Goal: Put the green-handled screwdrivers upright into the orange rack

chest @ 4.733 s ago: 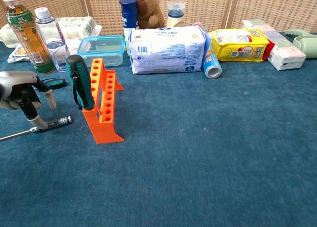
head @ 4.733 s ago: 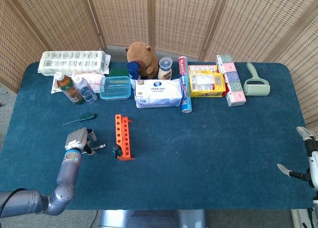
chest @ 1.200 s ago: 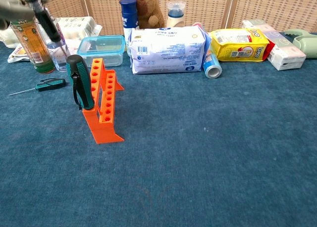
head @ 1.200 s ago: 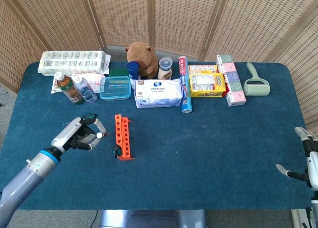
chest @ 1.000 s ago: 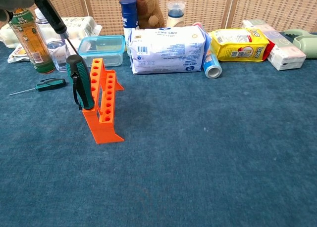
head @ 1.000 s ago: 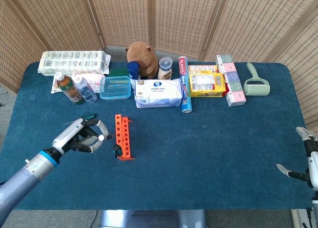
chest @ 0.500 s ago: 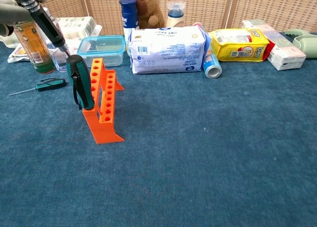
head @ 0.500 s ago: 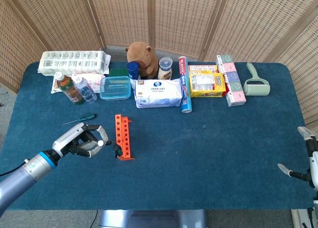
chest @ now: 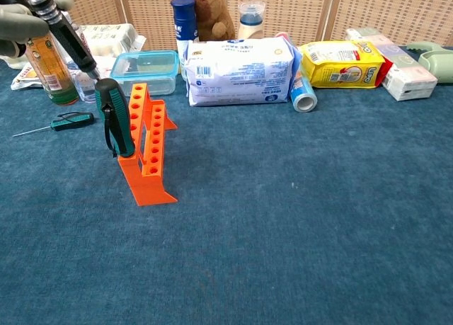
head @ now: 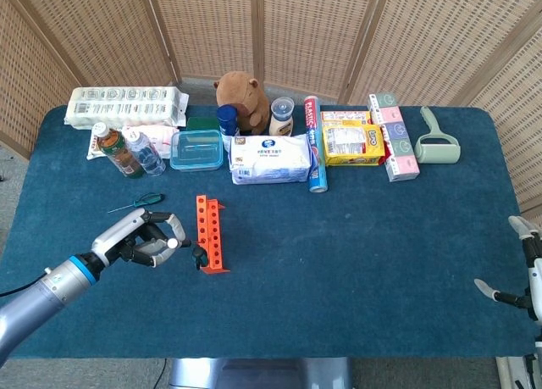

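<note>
The orange rack (head: 212,234) (chest: 150,149) stands left of the table's middle. One big green-and-black-handled screwdriver (chest: 113,120) (head: 199,255) stands upright at its near end. A small green-handled screwdriver (head: 140,202) (chest: 67,120) lies flat on the cloth to the rack's left. My left hand (head: 140,241) (chest: 21,20) grips a dark knurled-handled screwdriver (chest: 67,38), tilted with its tip down towards the standing handle, just left of and above the rack. My right hand (head: 529,253) hangs at the table's right edge, fingers apart, holding nothing.
Two drink bottles (chest: 42,56) and a clear blue-lidded box (chest: 145,69) stand behind the rack. Further back are a white wipes pack (chest: 237,70), a plush capybara (head: 241,97), a yellow pack (chest: 340,61) and a lint roller (head: 436,143).
My left hand, with the dark screwdriver in it, has risen well up from the cloth. The right hand has barely shifted.
</note>
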Tool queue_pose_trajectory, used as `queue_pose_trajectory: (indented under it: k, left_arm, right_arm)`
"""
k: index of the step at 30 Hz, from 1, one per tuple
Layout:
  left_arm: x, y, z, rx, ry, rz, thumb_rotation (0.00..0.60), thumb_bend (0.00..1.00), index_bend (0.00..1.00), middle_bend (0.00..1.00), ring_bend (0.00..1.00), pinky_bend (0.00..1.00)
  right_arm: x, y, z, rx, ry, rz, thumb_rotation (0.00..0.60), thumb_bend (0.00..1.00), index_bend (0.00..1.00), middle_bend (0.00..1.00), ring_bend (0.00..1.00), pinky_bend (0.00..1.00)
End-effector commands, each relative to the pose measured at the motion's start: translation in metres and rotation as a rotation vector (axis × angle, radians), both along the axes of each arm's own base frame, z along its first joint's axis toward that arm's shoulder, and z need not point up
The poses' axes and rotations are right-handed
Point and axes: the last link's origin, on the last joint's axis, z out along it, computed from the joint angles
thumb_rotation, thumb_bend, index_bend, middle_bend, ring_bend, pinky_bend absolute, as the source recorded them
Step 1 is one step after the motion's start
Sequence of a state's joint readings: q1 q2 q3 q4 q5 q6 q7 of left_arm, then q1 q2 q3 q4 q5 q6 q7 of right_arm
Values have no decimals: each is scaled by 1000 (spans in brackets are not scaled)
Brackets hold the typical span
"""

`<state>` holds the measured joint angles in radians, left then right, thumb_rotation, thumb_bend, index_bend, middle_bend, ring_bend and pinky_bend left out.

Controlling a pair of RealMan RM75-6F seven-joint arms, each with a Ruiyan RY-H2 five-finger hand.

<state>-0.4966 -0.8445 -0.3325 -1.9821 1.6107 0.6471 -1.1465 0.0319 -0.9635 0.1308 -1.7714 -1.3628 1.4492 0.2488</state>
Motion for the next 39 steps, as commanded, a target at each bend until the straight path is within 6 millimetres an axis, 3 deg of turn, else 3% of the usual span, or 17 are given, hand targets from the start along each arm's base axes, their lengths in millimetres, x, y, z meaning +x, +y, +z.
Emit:
queue_pose_trajectory:
  k: [1,39]
  left_arm:
    - [0,2,-1,-1,1,0,600,463,504,962,970,1000]
    - [-6,12,-15,-15,5,39,600,464,503,962,970,1000]
  right_arm:
    - [0,0,0,0,1,0,600,85,59,61,4,0]
    - [-1,0,3,-12,-2,-5,600,85,59,60,6,0]
